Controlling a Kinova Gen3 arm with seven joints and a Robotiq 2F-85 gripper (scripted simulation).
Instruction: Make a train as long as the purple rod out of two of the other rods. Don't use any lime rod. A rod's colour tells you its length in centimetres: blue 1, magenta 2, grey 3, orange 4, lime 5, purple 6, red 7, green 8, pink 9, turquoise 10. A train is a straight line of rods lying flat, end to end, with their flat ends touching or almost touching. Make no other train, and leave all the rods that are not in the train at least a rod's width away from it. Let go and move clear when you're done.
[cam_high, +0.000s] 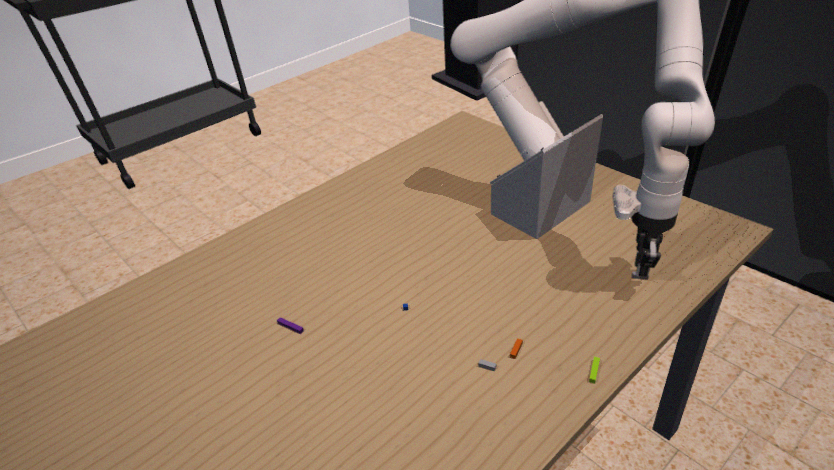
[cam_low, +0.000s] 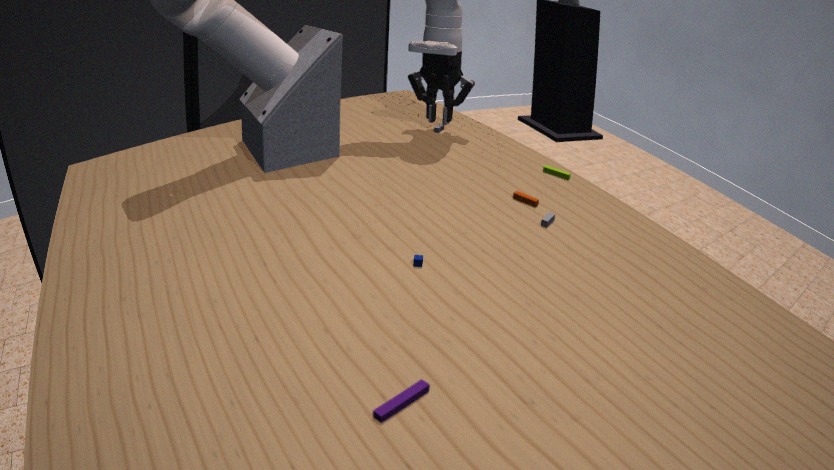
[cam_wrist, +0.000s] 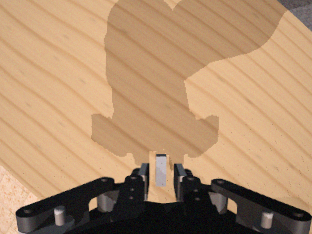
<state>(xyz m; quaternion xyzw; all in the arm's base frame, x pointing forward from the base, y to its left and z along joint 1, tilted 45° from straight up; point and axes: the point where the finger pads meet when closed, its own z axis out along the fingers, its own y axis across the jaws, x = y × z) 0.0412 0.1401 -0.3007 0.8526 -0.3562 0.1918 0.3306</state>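
Note:
My gripper (cam_high: 643, 270) (cam_low: 438, 120) (cam_wrist: 161, 173) points down with its fingers partly open, just above the table. A grey rod (cam_high: 636, 276) (cam_low: 438, 128) (cam_wrist: 160, 170) lies flat below and between the fingertips, with a gap on each side in the wrist view. A second grey rod (cam_high: 487, 366) (cam_low: 547, 220) lies near the orange rod (cam_high: 516, 348) (cam_low: 525, 199), apart and at an angle to it. The purple rod (cam_high: 290, 325) (cam_low: 401, 401) lies alone, far from the gripper. The blue rod (cam_high: 405, 307) (cam_low: 418, 261) lies between the purple and orange rods.
A lime rod (cam_high: 594, 370) (cam_low: 556, 172) lies near the table's edge, beyond the orange rod. The arm's grey base block (cam_high: 514, 198) (cam_low: 303, 116) stands on the wooden table (cam_high: 233, 280) (cam_low: 233, 326). The arm's shadow falls beside the gripper.

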